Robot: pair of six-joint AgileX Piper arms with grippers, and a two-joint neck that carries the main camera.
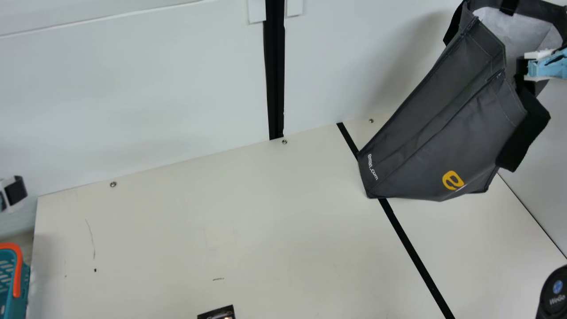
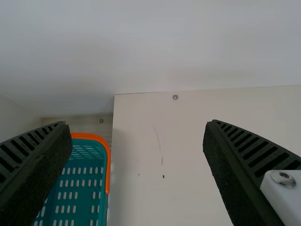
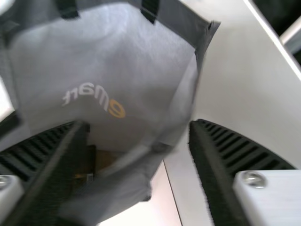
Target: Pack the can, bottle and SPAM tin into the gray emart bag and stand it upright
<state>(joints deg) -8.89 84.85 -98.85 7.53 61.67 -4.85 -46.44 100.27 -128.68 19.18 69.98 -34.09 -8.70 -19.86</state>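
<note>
One cream worktop [image 1: 199, 230] fills the lower frame, bearing the gray emart bag [image 1: 443, 115] at upper right, slanted. A teal basket [image 1: 20, 297] is at lower left. The right gripper [image 3: 138, 126] has its fingers spread at the bag's rim, probably to steady or right it; the left gripper's [image 2: 134, 125], mid-left, are parted, likely spare. Something brown [image 3: 104, 159] sits inside the bag, too hidden to name.

the bag [image 1: 434, 124] is dark gray, with black straps [image 1: 525, 133], a yellow letter [image 1: 448, 180], white print [image 1: 372, 166] and a paler gray lining [image 1: 500, 26]. the table [image 1: 199, 221] is cream, striped by a black line [image 1: 412, 243]; the wall [image 1: 133, 88] is white. the basket [image 2: 96, 202] is teal, patterned in rows of slots, its handle [image 2: 108, 165] orange.
</note>
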